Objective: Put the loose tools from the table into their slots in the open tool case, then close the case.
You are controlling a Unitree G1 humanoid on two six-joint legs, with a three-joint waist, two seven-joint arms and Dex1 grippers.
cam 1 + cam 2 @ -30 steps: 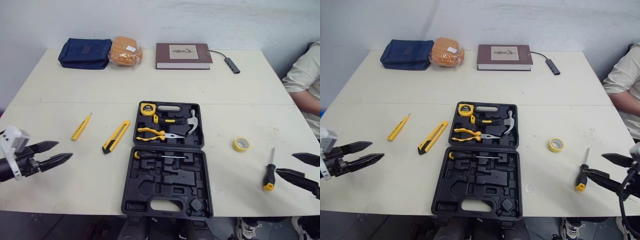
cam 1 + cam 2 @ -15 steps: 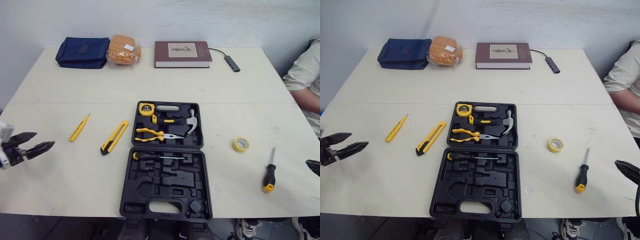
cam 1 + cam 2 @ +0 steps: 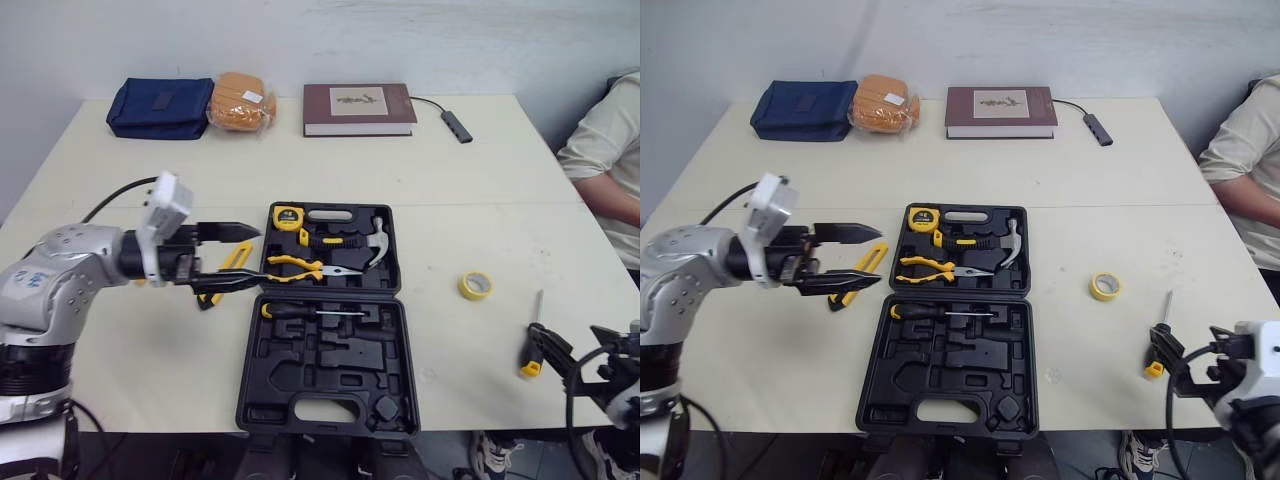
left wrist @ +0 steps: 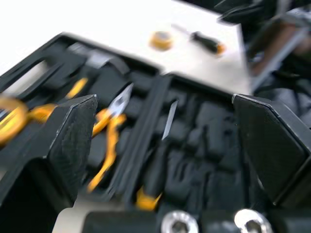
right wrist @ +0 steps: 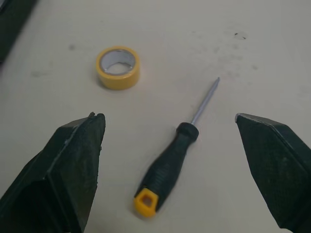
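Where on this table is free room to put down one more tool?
The broad strip of table between the book and the tool case is bare. Also bare: the gap between the case and the tape roll. It is crowded left of the case, where the left jaws hang open over the utility knife.

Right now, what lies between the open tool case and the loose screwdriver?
A yellow tape roll, apart from both the tool case and the screwdriver; otherwise bare table. The left eye view shows it.

Plain office or lab room: bare wall (image 3: 330, 40), white table (image 3: 300, 170), book (image 3: 358, 108), a seated person's sleeve (image 3: 598, 140)
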